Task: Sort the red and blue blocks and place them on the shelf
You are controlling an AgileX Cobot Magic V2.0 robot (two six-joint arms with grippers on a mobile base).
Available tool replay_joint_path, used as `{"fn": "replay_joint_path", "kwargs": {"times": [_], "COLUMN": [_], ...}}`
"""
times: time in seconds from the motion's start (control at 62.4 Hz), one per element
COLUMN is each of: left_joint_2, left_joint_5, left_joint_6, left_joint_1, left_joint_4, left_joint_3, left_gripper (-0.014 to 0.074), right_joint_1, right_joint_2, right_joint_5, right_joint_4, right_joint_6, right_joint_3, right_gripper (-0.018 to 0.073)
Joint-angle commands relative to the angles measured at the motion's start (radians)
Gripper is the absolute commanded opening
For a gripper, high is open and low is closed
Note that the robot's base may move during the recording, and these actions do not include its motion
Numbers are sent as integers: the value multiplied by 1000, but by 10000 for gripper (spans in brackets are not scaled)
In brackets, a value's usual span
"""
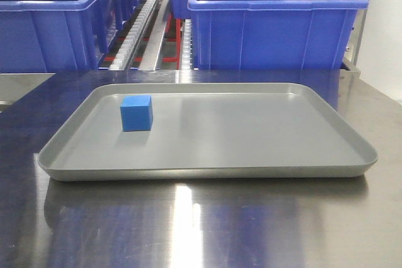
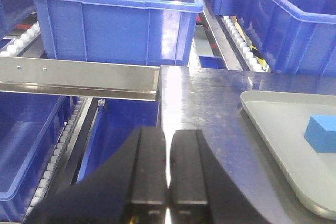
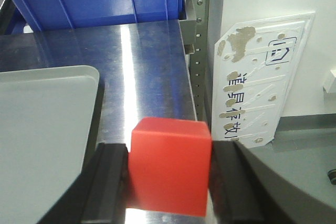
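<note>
Right wrist-mounted view: the right gripper (image 3: 169, 182) clamps the red block (image 3: 170, 163), lower centre. The left gripper (image 2: 168, 136) is pressed closed, empty; the blue block (image 1: 136, 112) rests in the tray (image 1: 251, 131).

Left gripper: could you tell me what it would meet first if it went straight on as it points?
Likely the front wall of the blue bin beyond the steel table; how high the left gripper rides is unclear.

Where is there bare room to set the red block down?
The tray is bare everywhere right of the blue block, which sits toward its left rear. The table strip in front of the tray is bare too. Behind the tray it is tight: only a narrow strip before the bins. The right gripper holds the red block.
</note>
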Motion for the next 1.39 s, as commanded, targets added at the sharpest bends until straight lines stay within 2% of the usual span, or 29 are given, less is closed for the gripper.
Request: {"fn": "replay_joint_path", "kwargs": {"times": [0.0, 0.384, 0.561, 0.673, 0.769, 0.913, 1.057, 1.185, 1.377], "left_joint_2": [-19, -13, 94, 227, 359, 568, 724, 803, 828], "left_joint_5": [-93, -94, -94, -86, -36, 109, 200, 211, 244], "left_joint_6": [1, 1, -1, -1, -1, -1, -1, -1, -1], "left_joint_1": [-1, -1, -3, -4, -4, -4, -4, -4, -4], "left_joint_4": [2, 10, 8, 8, 8, 8, 8, 8, 8], "left_joint_3": [30, 16, -92, -204, -334, -541, -679, -725, -727], "left_gripper": [125, 125, 125, 125, 125, 125, 125, 125, 125], "right_joint_1": [-5, -5, -5, -5, -5, -5, -5, -5, -5], "right_joint_2": [0, 0, 0, 0, 0, 0, 0, 0, 0], "right_joint_5": [-93, -93, -93, -93, -93, -93, -93, -93, -93], "right_joint_4": [-9, -9, -9, -9, -9, -9, -9, -9, -9], "right_joint_6": [-4, -4, -4, -4, -4, -4, -4, -4, -4], "right_joint_3": [-27, -27, -27, -27, -27, -27, -27, -27, -27], "right_gripper": [49, 49, 49, 49, 49, 49, 49, 49, 49]}}
